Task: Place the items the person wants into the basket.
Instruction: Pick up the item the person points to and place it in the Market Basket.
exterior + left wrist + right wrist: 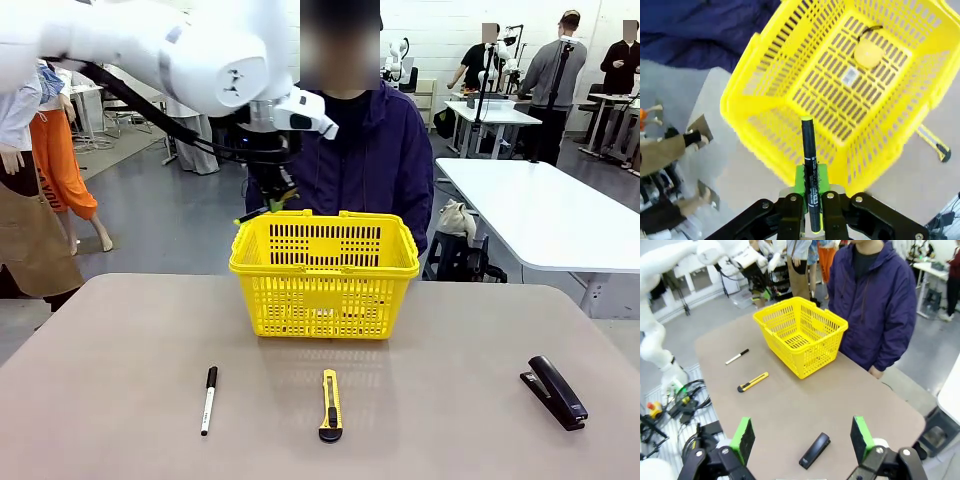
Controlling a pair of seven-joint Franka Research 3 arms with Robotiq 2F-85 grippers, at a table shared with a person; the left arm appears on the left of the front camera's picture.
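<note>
Currently, your left gripper (pixel 810 177) is clamped on the slim black pen (pixel 808 150). Its yellow-green tip points down over the far left corner of the yellow basket (pixel 325 268). The yellow tape measure (pixel 867 52) lies on the basket floor. Your right gripper (pixel 801 434) stands spread wide, with nothing between its pads, above the black stapler (pixel 815 450) on the table (pixel 120 340). The marker (pixel 208 398) and utility knife (pixel 330 405) lie in front of the basket; the person (pixel 375 150) stands behind it.

White glossy arms (pixel 200 50), black cables (pixel 150 110); left gripper (pixel 812 172) and right gripper (pixel 801 434) black with green pads (pixel 743 437). Person (pixel 390 150): navy-purple zip jacket, black top.
</note>
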